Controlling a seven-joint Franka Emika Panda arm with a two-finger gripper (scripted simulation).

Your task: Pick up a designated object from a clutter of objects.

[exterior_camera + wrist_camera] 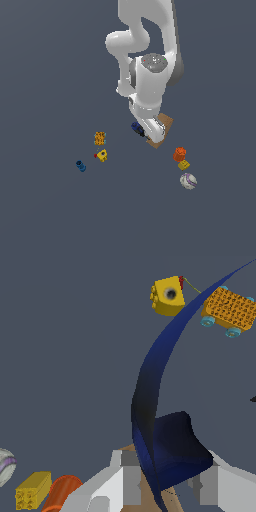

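The gripper (pixel 146 131) is low over the desk (pixel 45 210), pointing down. In the wrist view its two pale fingers (pixel 112 483) stand apart on either side of a dark blue shape. That shape is very close to the lens, so I cannot tell whether the fingers press on it or only flank it.

The dark blue shape seems to be the screwdriver (pixel 136 127). In the exterior view it shows as a small dark blue-black piece right at the gripper's tip, on the exterior view's left side of the wrist. Its thin shaft cannot be made out. Whether it is lifted off the desk is unclear.

Directly under and behind the gripper lies the brown box (pixel 165 131), partly covered by the arm.

Further out, toward the exterior view's right, an orange block (pixel 179 154) sits touching or just beside a small yellow block (pixel 184 164), with the white-purple ball (pixel 188 181) near them.

Toward the exterior view's left are an orange studded block (pixel 100 138) with pale blue wheels and, near it, a yellow cube (pixel 102 155) with a red bit. The blue cylinder (pixel 80 166) lies farthest from the gripper.
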